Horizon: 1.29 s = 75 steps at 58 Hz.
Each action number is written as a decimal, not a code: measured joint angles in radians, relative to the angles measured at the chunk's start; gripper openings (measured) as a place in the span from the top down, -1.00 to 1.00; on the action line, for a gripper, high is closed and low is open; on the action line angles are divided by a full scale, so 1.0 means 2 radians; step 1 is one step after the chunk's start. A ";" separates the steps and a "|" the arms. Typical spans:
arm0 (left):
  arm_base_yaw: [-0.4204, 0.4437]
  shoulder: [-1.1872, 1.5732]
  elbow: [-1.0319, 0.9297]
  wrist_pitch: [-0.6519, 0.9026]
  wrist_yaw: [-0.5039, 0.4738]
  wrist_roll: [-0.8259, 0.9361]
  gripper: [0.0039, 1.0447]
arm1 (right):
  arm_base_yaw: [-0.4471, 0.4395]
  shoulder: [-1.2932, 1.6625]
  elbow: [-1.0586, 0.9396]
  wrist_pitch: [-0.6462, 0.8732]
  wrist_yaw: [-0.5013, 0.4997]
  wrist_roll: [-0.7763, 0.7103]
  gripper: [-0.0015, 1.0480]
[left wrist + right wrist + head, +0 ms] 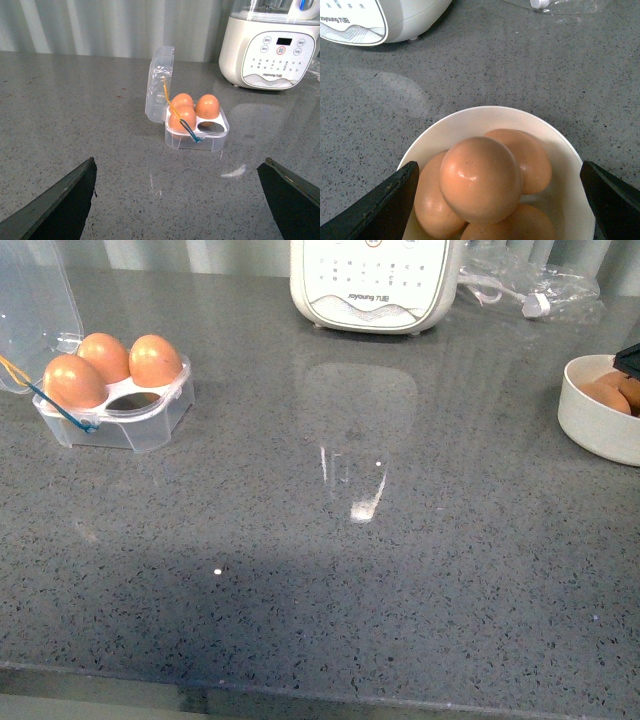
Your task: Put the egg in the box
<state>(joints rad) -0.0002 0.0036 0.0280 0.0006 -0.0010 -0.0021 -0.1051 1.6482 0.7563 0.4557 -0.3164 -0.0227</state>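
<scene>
Nearest us is the left end effector (178,165): dark fingers wide apart, holding nothing, hanging over the grey speckled stone desk (300,620). It faces the box from well back.

The right end effector (497,167) is also spread, one finger on each side of the round white bowl (455,129). It sits above the pile and touches no egg that we can see. The top brown egg (480,185) lies right between the fingers, with at least three more under and around it.

Mid-desk on the left stands the small clear plastic four-cell egg box (150,430). Its hinged clear lid (40,300) is up and open, and yellow and blue elastic loops (62,410) hang at its near-left corner. Three boxed brown eggs (155,360) are seated in it. The fourth cell (135,400), the near one toward desk centre, is empty. In the front view the bowl stands at the desk's right edge, well apart from the box.

Far back are a white kitchen appliance with a button panel (375,285) and a crumpled clear plastic bag (540,285) beside it. Neither is involved.

Our read is three of four cells done. What is left is to grip one egg from the bowl, carry it across and seat it in the empty cell. We judge that last pick is the step in hand, with the grasp not yet made.
</scene>
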 joint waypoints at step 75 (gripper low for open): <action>0.000 0.000 0.000 0.000 0.000 0.000 -0.87 | 0.097 -0.128 0.040 -0.062 0.010 0.005 0.20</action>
<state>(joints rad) -0.0002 0.0036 0.0280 0.0006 -0.0010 -0.0021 0.0891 1.3926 0.8364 0.3321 -0.2962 -0.0124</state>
